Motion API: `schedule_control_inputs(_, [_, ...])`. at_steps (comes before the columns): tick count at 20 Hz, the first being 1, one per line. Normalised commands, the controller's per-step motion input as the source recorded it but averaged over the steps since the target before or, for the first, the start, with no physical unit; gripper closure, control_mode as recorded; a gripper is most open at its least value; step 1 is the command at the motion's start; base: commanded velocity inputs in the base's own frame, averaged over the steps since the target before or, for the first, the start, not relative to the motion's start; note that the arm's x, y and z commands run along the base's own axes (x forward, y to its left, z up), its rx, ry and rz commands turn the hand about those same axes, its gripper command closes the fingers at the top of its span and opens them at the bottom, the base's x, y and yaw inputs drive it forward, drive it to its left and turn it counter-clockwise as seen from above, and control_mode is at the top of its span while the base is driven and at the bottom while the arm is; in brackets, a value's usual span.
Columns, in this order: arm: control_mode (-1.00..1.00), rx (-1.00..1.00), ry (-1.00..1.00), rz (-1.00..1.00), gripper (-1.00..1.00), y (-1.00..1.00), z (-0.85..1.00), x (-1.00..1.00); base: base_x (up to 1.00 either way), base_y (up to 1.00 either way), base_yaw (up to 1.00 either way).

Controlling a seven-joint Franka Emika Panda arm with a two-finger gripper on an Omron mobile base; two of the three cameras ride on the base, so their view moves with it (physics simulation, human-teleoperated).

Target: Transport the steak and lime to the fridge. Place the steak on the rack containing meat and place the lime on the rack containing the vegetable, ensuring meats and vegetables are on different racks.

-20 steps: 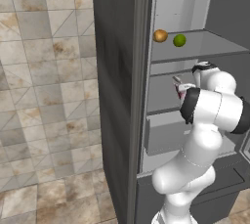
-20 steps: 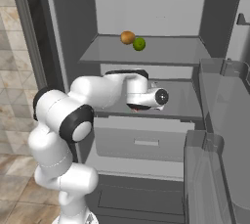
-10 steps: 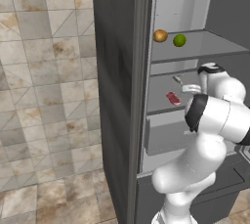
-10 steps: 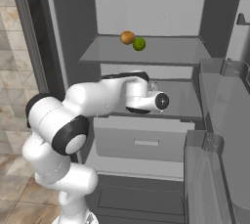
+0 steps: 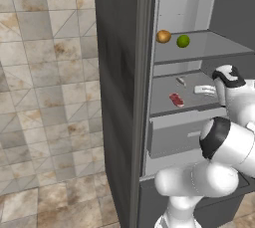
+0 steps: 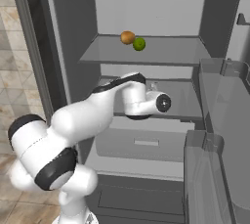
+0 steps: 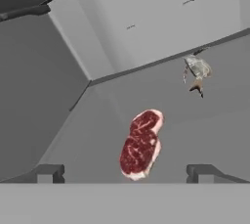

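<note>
The fridge (image 5: 119,72) stands open. On its upper rack (image 5: 214,53) the green lime (image 5: 183,41) sits beside the orange-brown vegetable (image 5: 163,36); both also show in the right base view, lime (image 6: 139,44) and vegetable (image 6: 127,37). The red steak (image 5: 176,99) lies flat on the lower rack (image 5: 162,108), with the pale meat (image 5: 181,80) behind it. My gripper (image 5: 199,90) hovers over that rack, right of the steak. In the hand view the steak (image 7: 141,143) lies just beyond my gripper (image 7: 126,174), which is open and holds nothing. The meat (image 7: 197,69) lies farther back.
A pale drawer (image 5: 174,135) sits under the lower rack. The open fridge door (image 6: 219,120) with its bins stands close on the right. My arm (image 6: 88,115) reaches across the front of the lower rack. Tiled floor (image 5: 45,97) lies to the left.
My hand has drawn back to the right, away from the steak, which stays flat on the lower rack. The lime and the vegetable have not moved.
</note>
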Motion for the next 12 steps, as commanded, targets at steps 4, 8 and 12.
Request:
schedule_control_inputs(4, [-1.0,-0.04,0.0,0.0,-1.0,0.02,0.52,-0.64,0.0,0.0,0.0])
schedule_control_inputs(8, [-1.0,-0.09,0.0,-0.01,-1.0,0.16,0.57,-0.57,0.0,0.0,0.0])
schedule_control_inputs(12, [-1.0,-0.11,0.0,-0.02,-1.0,0.18,0.46,-0.61,0.0,0.0,0.0])
